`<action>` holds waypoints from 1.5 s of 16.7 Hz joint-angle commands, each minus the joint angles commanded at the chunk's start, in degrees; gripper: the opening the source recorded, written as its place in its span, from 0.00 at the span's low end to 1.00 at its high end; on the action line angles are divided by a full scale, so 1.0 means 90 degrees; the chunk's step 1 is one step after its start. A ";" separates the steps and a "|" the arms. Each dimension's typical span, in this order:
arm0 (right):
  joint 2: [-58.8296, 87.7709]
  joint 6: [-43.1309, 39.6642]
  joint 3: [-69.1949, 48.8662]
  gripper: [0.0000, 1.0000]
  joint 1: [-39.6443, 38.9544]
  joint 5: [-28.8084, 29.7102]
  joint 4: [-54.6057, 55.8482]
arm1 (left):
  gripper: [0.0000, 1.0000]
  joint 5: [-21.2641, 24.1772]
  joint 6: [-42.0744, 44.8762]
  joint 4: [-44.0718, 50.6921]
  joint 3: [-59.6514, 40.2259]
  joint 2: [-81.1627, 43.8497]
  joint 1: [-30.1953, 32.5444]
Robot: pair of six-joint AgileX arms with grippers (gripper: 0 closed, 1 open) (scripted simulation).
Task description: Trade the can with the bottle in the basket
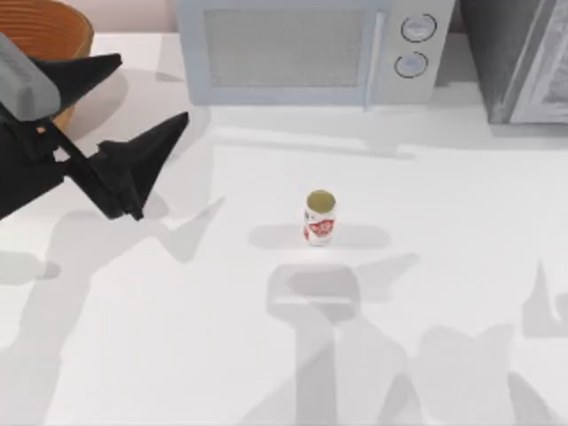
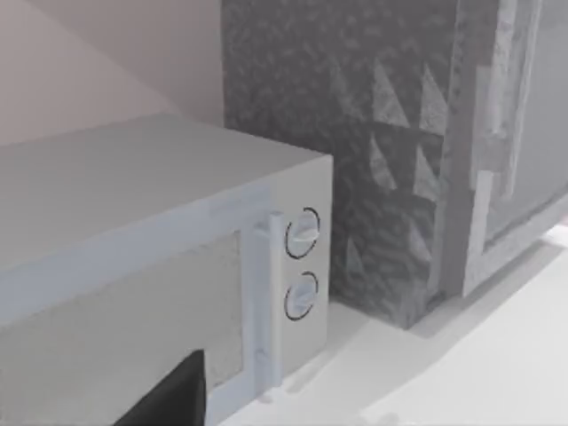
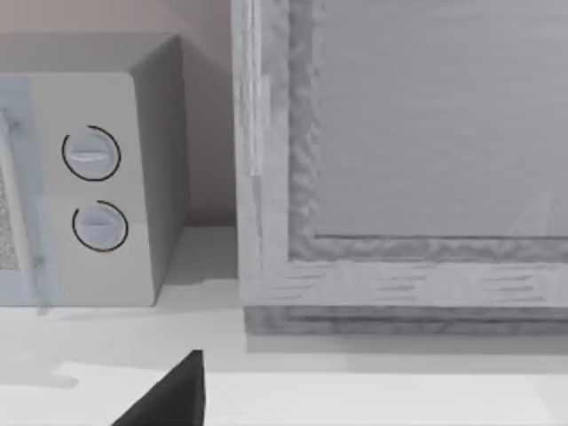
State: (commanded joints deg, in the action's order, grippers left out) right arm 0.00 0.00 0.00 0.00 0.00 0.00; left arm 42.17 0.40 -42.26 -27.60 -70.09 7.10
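The can (image 1: 319,217), small and white with red print and a gold top, stands upright near the middle of the table. The orange-brown wicker basket (image 1: 49,31) sits at the far left corner, partly cut off by the frame. The bottle is hidden. My left gripper (image 1: 153,87) hovers just right of the basket, open wide and holding nothing. One of its black fingers (image 2: 173,395) shows in the left wrist view. One black finger (image 3: 173,395) of my right gripper shows off to one side in the right wrist view, with nothing held.
A pale microwave (image 1: 302,49) stands along the back edge, with its two dials (image 2: 302,266) facing the table. A grey textured cabinet (image 1: 524,53) fills the back right corner. Arm shadows fall across the white table (image 1: 444,177).
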 joint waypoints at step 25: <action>0.0000 0.0000 0.0000 1.00 0.0000 0.0000 0.0000 | 1.00 -0.4574 -0.0015 0.4335 0.3135 0.7148 -0.1013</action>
State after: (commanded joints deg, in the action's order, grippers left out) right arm 0.00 0.00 0.00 0.00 0.00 0.00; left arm 1.00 0.27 -3.25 0.62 -5.76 -2.02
